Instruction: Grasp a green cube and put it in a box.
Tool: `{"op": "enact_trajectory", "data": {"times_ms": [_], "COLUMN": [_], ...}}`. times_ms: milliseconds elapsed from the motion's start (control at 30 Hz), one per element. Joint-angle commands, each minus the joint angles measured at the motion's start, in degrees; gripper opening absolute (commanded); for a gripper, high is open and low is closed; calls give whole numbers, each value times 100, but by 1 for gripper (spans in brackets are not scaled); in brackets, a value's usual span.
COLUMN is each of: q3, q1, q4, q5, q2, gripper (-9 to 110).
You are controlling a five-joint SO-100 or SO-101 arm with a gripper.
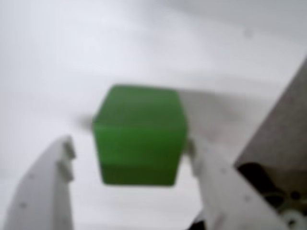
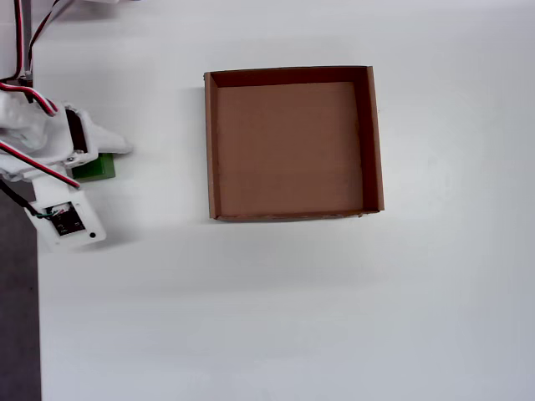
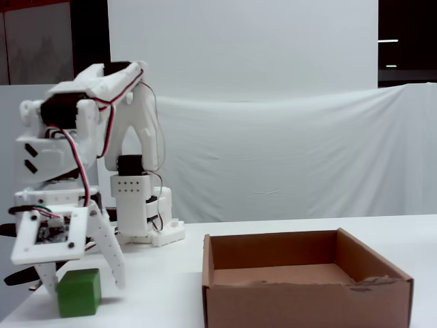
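One green cube (image 1: 139, 136) sits on the table (image 2: 276, 309) between spread end effector (image 1: 132, 165) fingers, ungripped, positioned for closing.

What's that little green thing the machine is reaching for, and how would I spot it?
Start at the big brown cardboard box on the white table; in the overhead view, look left to the white arm. Between its gripper fingers sits the green cube, resting on the table. It is the only coloured object there, small and solid.
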Motion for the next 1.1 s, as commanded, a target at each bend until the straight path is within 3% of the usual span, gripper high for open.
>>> {"op": "enact_trajectory", "data": {"times_ms": [0, 1067], "q3": [-141, -483], "q1": [-9, -185], "q4": [44, -70], "q5": [-44, 378], "q2": [272, 0], "gripper": [30, 15]}}
